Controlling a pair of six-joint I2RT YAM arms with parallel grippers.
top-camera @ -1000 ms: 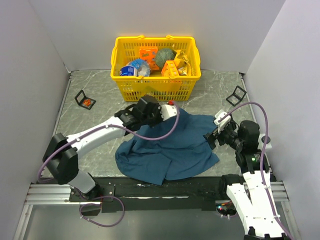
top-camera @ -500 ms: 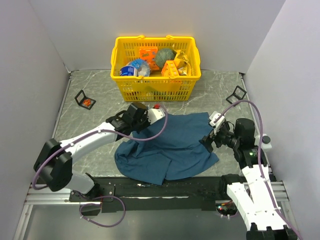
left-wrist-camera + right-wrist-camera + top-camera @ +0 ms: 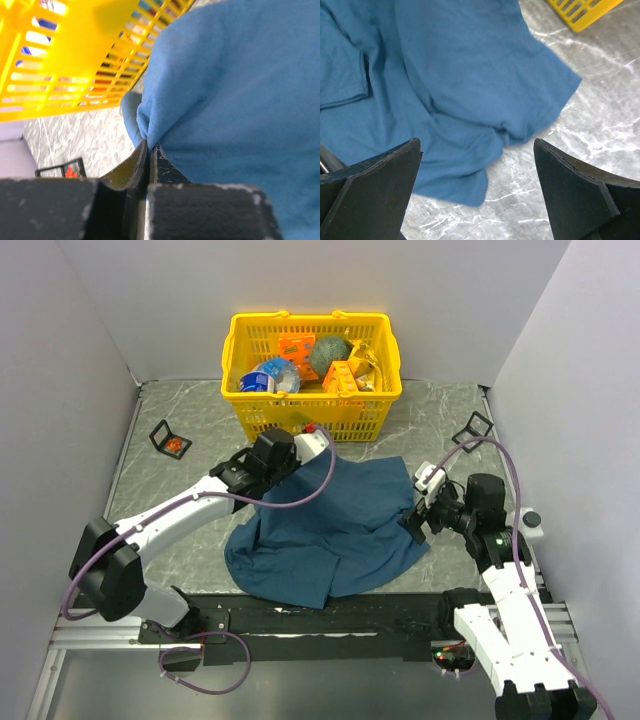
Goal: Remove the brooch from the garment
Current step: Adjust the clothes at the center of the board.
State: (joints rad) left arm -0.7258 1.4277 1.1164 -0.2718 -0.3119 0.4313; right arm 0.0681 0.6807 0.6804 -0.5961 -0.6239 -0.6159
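Currently left gripper [image 3: 150,149] is clamped on a fold of the soft garment [image 3: 340,525]; right gripper [image 3: 476,145] stands wide apart. Red speck at the left tip, upper centre of the top view, is likely a cable fitting on the gripper, not the brooch. Pinch the brooch's body, not cloth.

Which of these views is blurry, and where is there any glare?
Left wrist: the basket is blurred and blown out to a bright yellow glow, while the cloth is sharper. Right wrist: the cloth folds are sharp and the claw fingers are dark. Top external: evenly lit and sharp, with only faint shadows.
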